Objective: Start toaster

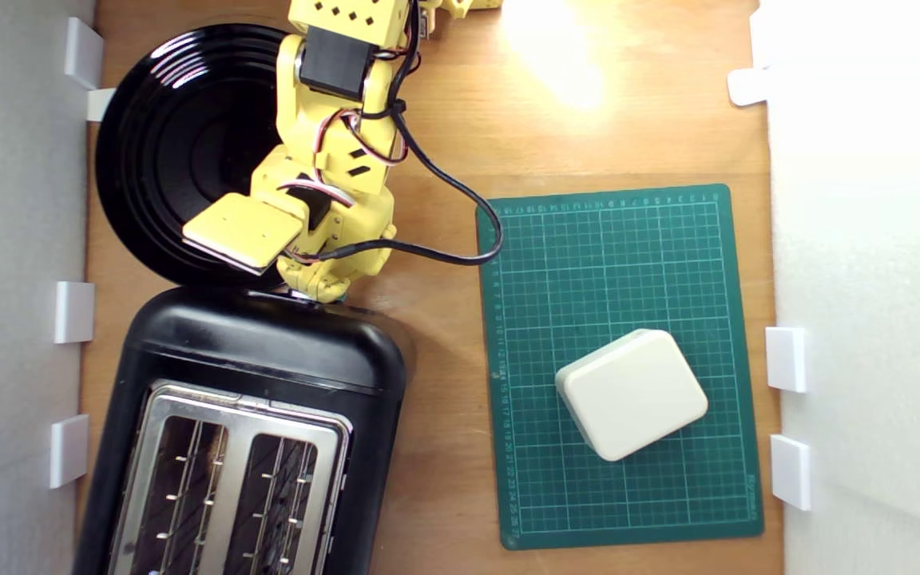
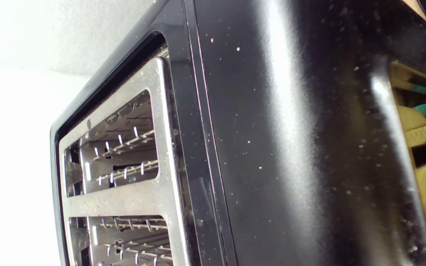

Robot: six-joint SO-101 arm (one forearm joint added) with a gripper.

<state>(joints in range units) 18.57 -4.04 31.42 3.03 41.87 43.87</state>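
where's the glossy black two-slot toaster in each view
Exterior view: the glossy black two-slot toaster fills the lower left corner, below the round black ridged plate.
Wrist view: the toaster fills nearly the whole picture, seen close from its end.
Shared landmark: its silver metal top plate with the two wire-lined slots.

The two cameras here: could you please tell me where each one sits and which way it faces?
Exterior view: overhead, facing straight down at the table, toaster, black plate, green mat and white box; the yellow arm shows.
Wrist view: on the arm, close against the toaster's black shell, facing its slots; only yellow reflections show.
Shared: the toaster and slots.
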